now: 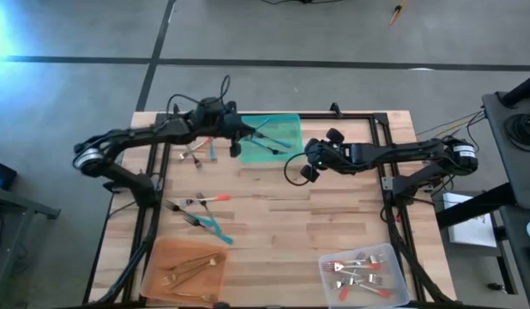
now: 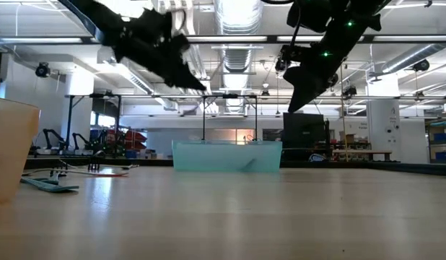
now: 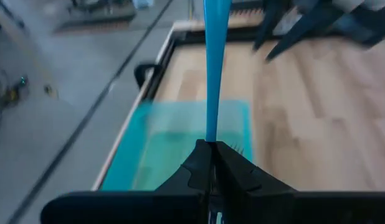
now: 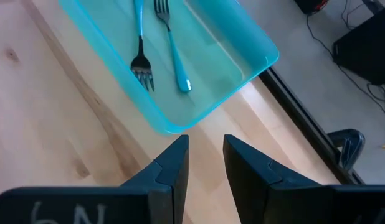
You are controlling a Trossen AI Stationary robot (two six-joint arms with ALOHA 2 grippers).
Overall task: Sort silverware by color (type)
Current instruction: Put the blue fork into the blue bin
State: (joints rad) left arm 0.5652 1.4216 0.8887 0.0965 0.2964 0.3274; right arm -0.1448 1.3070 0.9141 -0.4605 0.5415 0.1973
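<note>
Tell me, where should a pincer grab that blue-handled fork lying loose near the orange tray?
Probably by its teal handle, coming straight down from above. The teal-handled fork lies flat on the table, slanted, beside the red-handled ones. The handle end points away from them, so fingers set across the slim handle have room on both sides.

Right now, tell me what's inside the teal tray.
The teal tray holds two blue-handled forks. The right gripper hovers open beside it. The left gripper, shut on another blue-handled utensil, hides part of the tray from above.
</note>
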